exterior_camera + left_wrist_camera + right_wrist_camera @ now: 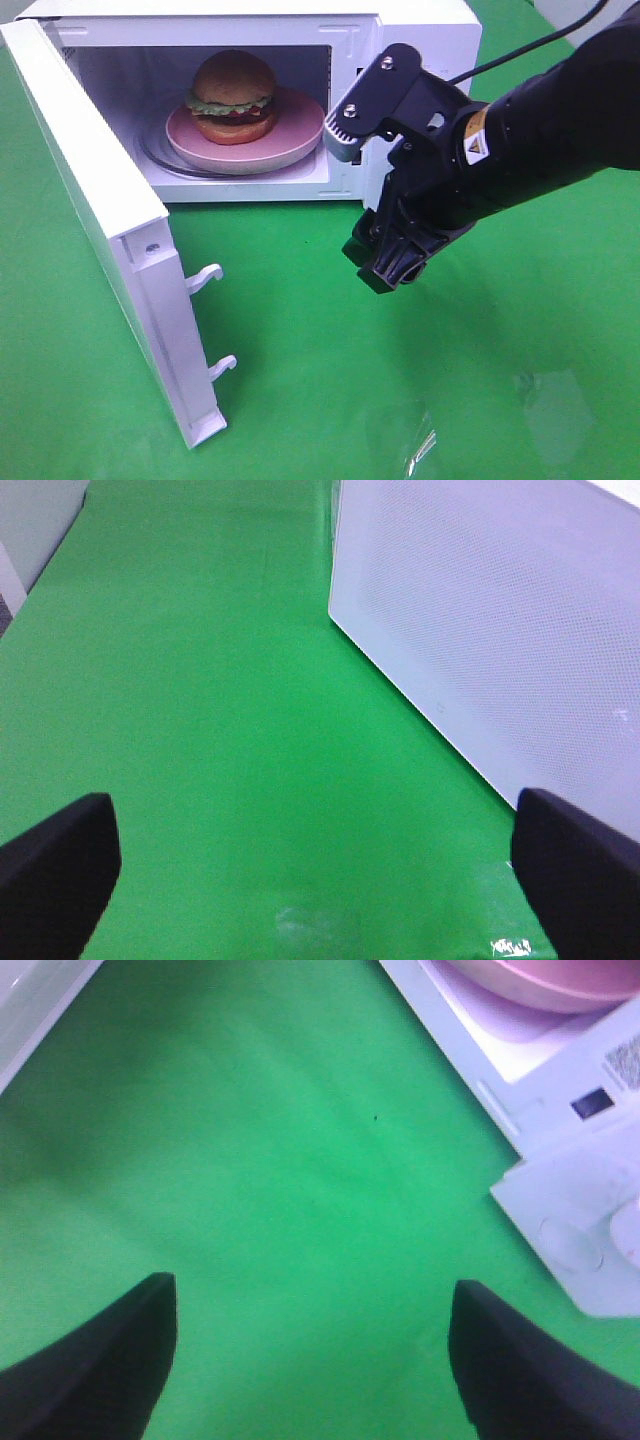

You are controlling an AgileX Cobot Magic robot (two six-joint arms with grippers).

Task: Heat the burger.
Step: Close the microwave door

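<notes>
My right arm [560,110] reaches in from the right, bent down at the wrist; my right gripper [392,268] points at the green tabletop [450,380] just before the microwave [420,40], jaws well apart, nothing held. My left gripper [310,880] hangs over the green beside a white dotted panel [500,630], spread wide, empty. The microwave door [100,210] stands swung open. Inside, the pink plate [300,135] carries the burger [234,95], upright.
</notes>
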